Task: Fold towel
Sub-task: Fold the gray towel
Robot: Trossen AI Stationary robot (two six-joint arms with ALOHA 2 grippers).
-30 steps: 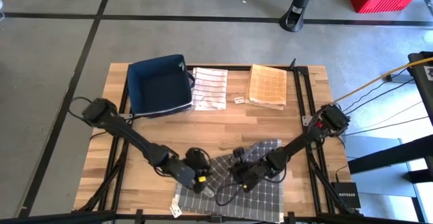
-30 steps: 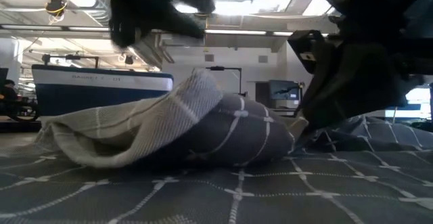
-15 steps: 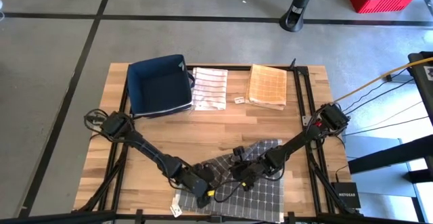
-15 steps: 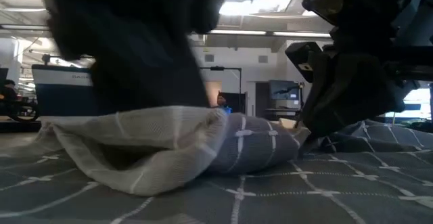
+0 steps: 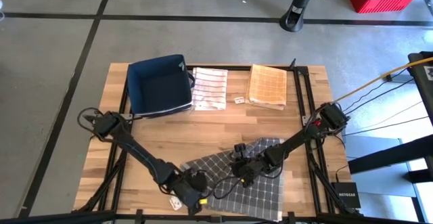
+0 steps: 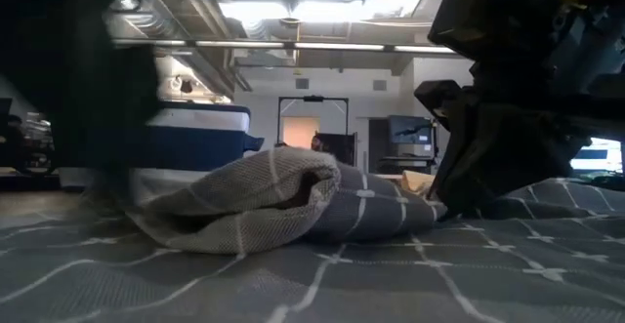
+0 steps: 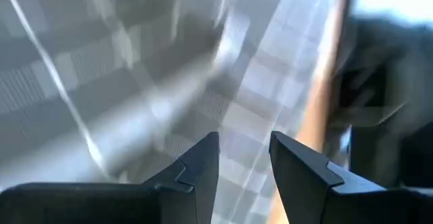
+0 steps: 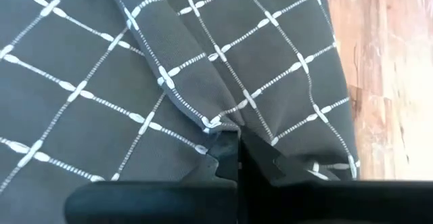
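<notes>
Grey cloth crossed with a thin white grid, that's the towel [image 5: 243, 176], lying at the six o'clock edge of the wooden table [image 5: 223, 126], partly doubled so a paler underside shows as a rolled hump in the low view [image 6: 264, 206]. Its long axis looks to run from about seven o'clock up toward one o'clock, lower corner by the near table edge, upper corner reaching toward the right arm. The right gripper [image 8: 238, 158] sits on the towel's middle, fingers pressed together and pinching a raised pleat of the fabric, the cloth puckering right at the tips. The left gripper [image 5: 191, 195] is down at the towel's seven o'clock corner; from its wrist camera the two dark fingers [image 7: 203, 166] stand a little apart with the checked weave just beyond them, and I can't make out any cloth between them, so it looks to hover over the edge rather than hold it. That's the relation to watch: the loose corner lies just ahead of the left fingers, while the right already has the centre pinned, so the left arm is the nearer one to carry that corner across. Further out at twelve o'clock sit a navy bin [image 5: 159, 85], a striped white cloth [image 5: 209, 87] and a folded tan cloth [image 5: 268, 86], well clear of the action.
</notes>
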